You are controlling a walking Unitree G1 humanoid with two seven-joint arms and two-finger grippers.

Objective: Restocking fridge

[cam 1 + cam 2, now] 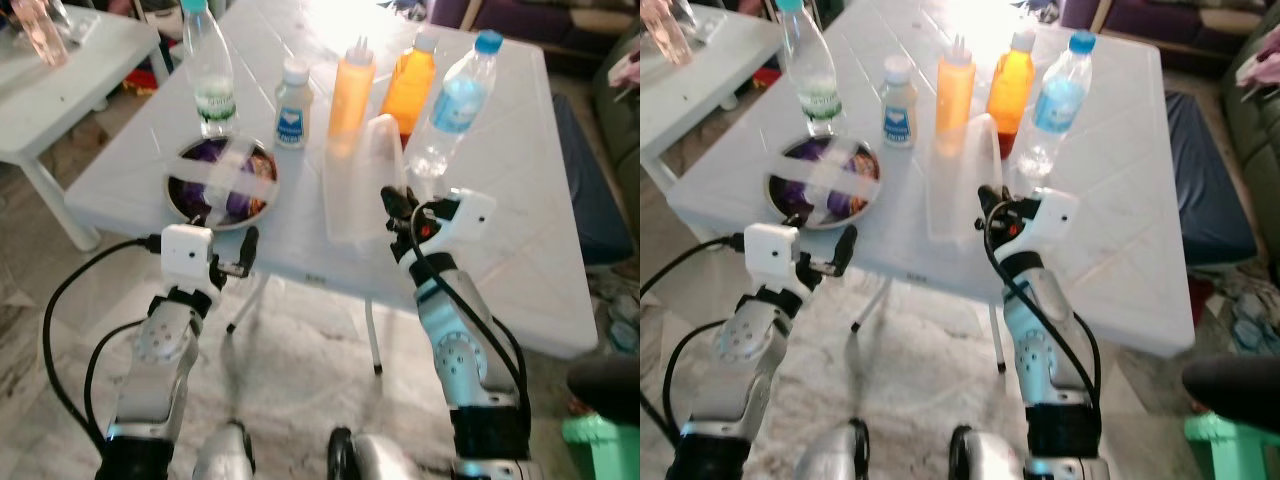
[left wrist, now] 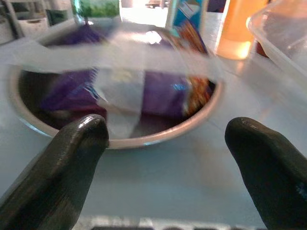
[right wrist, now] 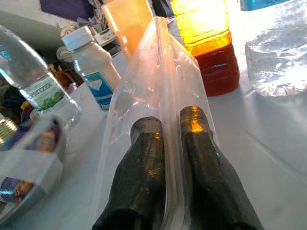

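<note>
Clear rectangular plastic container (image 1: pixel 358 180) is held up centre frame over the white plastic table (image 1: pixel 520 250), near the front edge; right gripper (image 3: pixel 165 124) has its two black fingers pinched on the container's right wall, one finger each side of the rim. Just left of it, the round metal bowl with purple packets taped over by white strips (image 1: pixel 222 182); left gripper (image 2: pixel 165 139) is level with that bowl's near rim, fingers spread wide, holding nothing. Behind, upper centre: clear water bottle with green label (image 1: pixel 208 70), small white bottle with blue label (image 1: pixel 293 105), orange squeeze bottle (image 1: pixel 352 85), orange-and-red drink bottle (image 1: pixel 410 85), blue-capped water bottle (image 1: pixel 452 105). Looks like the pickup step, fridge not in sight. Next move, my guess: carry the lifted container away without tipping, and clear of the drink bottles close behind.
</note>
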